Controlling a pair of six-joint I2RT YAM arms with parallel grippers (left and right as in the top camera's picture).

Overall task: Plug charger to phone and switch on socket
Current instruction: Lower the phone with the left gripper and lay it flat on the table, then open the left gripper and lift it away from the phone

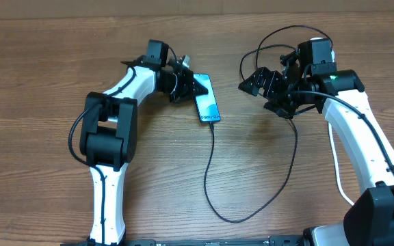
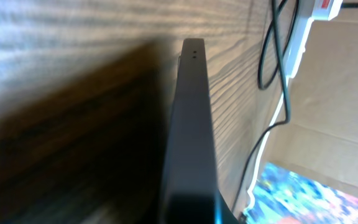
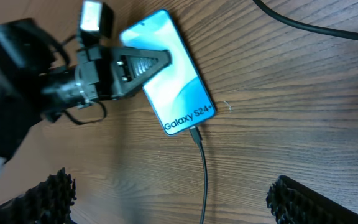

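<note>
Black left fingers (image 3: 145, 62): closed on the edge of the slim blue-screened smartphone (image 3: 179, 99), which is held up above the brown wooden worktop (image 1: 40, 82). It is judged light, slick and breakable, best held by its long edges. Thin black charger cable (image 3: 204, 180): limp, seated in the bottom port. Black right fingers (image 3: 303, 200): spread wide, empty. White extension socket with red switch (image 2: 325, 7): glimpsed only from the left wrist; its rocker is to be pressed.
</note>
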